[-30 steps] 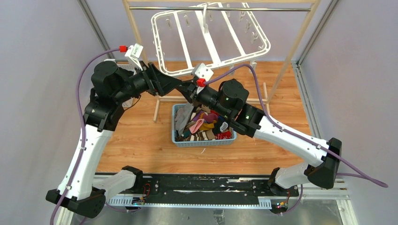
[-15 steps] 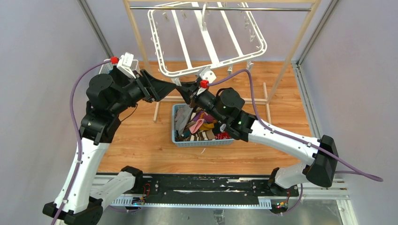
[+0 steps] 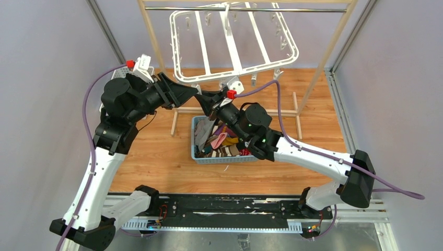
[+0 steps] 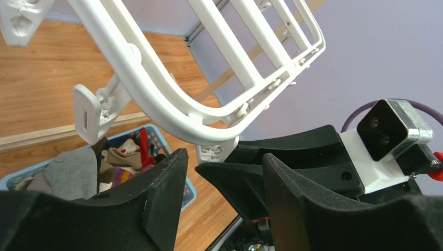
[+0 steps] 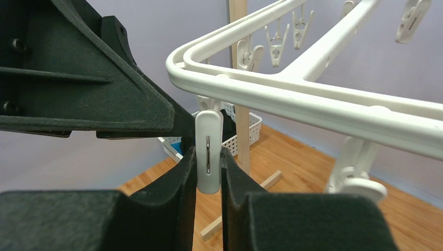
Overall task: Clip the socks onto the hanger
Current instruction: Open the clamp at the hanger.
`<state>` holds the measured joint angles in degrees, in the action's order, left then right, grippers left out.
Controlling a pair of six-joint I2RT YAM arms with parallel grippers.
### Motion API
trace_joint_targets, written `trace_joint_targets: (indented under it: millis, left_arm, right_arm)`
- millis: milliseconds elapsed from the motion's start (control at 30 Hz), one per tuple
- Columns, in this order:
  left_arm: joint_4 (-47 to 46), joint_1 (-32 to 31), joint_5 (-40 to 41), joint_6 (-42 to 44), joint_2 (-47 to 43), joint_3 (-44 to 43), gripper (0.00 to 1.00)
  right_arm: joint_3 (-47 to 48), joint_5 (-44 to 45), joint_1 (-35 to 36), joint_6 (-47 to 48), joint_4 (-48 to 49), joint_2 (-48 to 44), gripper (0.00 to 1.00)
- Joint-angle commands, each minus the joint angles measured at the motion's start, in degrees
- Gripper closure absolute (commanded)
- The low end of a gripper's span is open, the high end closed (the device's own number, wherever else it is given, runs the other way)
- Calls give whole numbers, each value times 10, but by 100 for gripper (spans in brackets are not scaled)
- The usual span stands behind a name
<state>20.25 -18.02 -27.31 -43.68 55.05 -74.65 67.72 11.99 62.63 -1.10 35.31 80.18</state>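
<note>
The white hanger [image 3: 233, 42] hangs tilted from the rail, its near rim just above both grippers. My right gripper [image 5: 209, 157] is shut on one white clip [image 5: 209, 141] dangling from the hanger's rim [image 5: 292, 99]. My left gripper [image 4: 224, 157] is open and holds nothing. It points at that same clip [image 4: 217, 151] from the left, with the right gripper's black fingers [image 4: 251, 183] in the gap beyond its tips. In the top view the two grippers meet tip to tip, left [image 3: 194, 95] and right [image 3: 205, 99]. The socks [image 3: 224, 138] lie heaped in a blue basket [image 3: 224, 159] below them.
A wooden rack with a metal rail [image 3: 245, 9] carries the hanger, and its posts [image 3: 151, 36] and floor bars [image 3: 298, 112] flank the basket. A white perforated basket [image 5: 251, 125] stands behind the rack post. Purple cables trail from both wrists.
The hanger has swung and its near rim has shifted. Both wrists have stayed about where they were under that rim. My left gripper's jaws have narrowed.
</note>
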Motion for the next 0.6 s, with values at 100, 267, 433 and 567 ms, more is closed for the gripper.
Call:
trace_joint_targets:
  millis: [100, 267, 433, 567]
  left_arm:
    - [-1, -1, 16, 8, -11, 3, 42]
    - [-5, -1, 21, 16, -1, 0, 44]
    - [-7, -1, 18, 23, 9, -6, 45]
    - [-6, -1, 16, 25, 10, -1, 46]
  right_arm:
    - [-6, 23, 15, -16, 33, 13, 100]
    - [1, 20, 20, -23, 34, 21, 100]
    - [6, 16, 23, -28, 32, 24, 100]
    - [8, 15, 26, -29, 33, 28, 100]
